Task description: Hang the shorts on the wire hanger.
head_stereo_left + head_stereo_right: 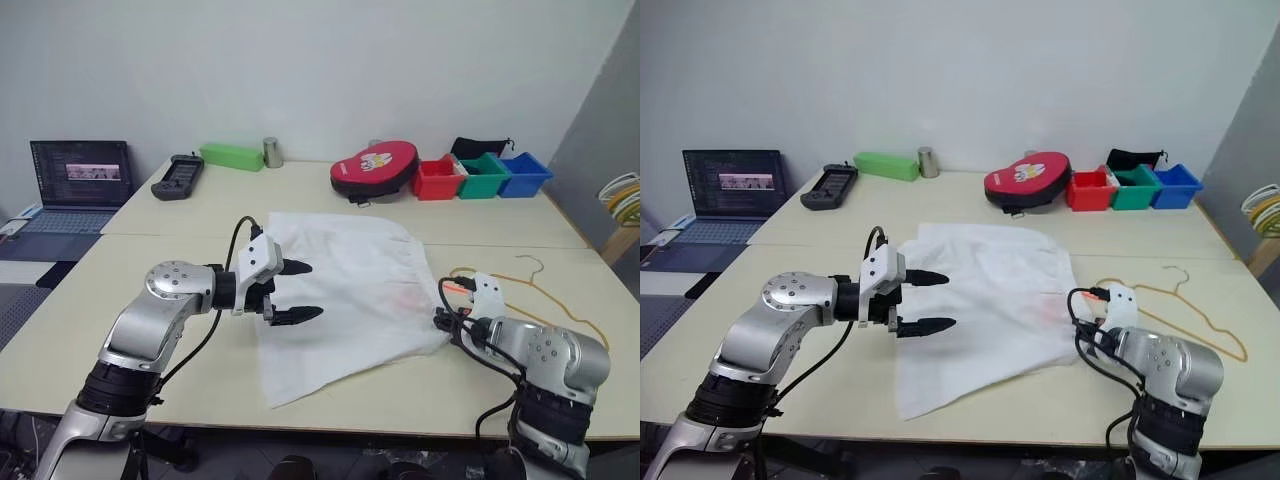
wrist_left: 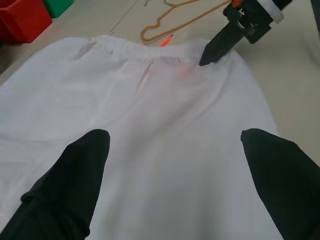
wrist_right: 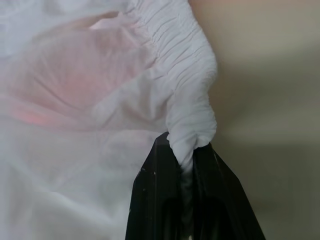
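The white shorts point(image 1: 350, 285) lie spread flat on the table, their gathered waistband toward the right and a faint pink mark point(image 2: 185, 75) near it. My left gripper point(image 1: 314, 290) hovers open over the left part of the fabric, with nothing between its black fingers point(image 2: 75, 185). My right gripper point(image 3: 186, 170) is shut on a bunched fold of the waistband at the shorts' right edge, where the table shows beside it. The yellow-orange wire hanger point(image 1: 545, 295) lies flat on the table just right of the shorts, beyond my right gripper point(image 1: 441, 320).
Along the back stand a laptop point(image 1: 80, 180), a black controller point(image 1: 178, 175), a green box point(image 1: 232, 156), a metal can point(image 1: 272, 152), a red case point(image 1: 375, 168) and red, green and blue bins point(image 1: 483, 175). A bunch of hangers point(image 1: 625, 195) hangs at the far right.
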